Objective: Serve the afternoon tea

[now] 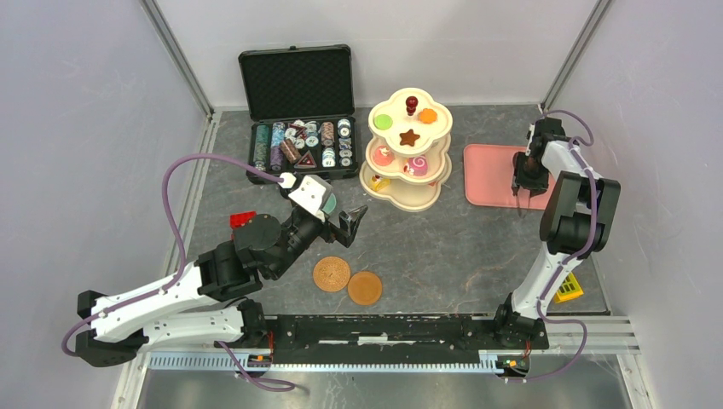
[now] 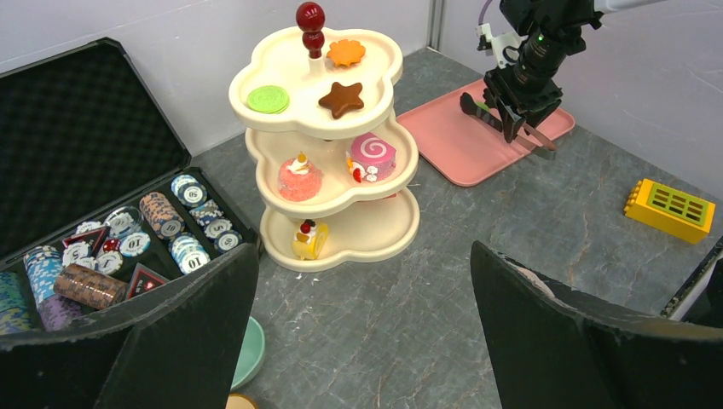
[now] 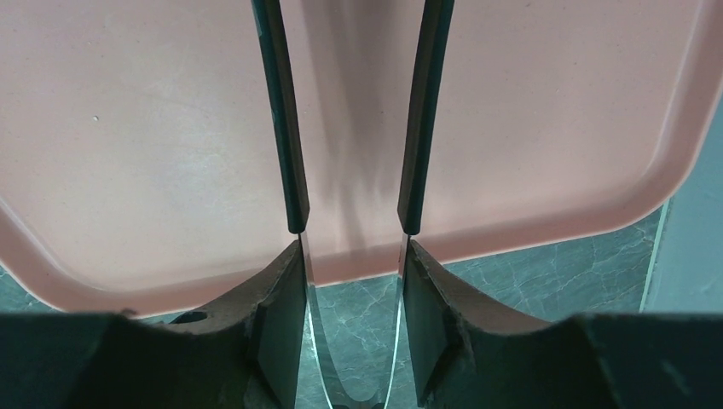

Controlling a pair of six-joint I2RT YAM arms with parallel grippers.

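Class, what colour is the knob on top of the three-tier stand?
Dark red and glossy. The knob shows best in the left wrist view.

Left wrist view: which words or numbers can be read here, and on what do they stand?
"50": on a blue-and-white poker chip in the open case.
"10": on a second chip at the case's front edge.
Other chip faces are too small or blurred to read; no other text shows.

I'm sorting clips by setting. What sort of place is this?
Probably a robot lab test cell, not a tearoom: left arm and right arm on a rail, bare panel walls, toy props like the tiered stand.
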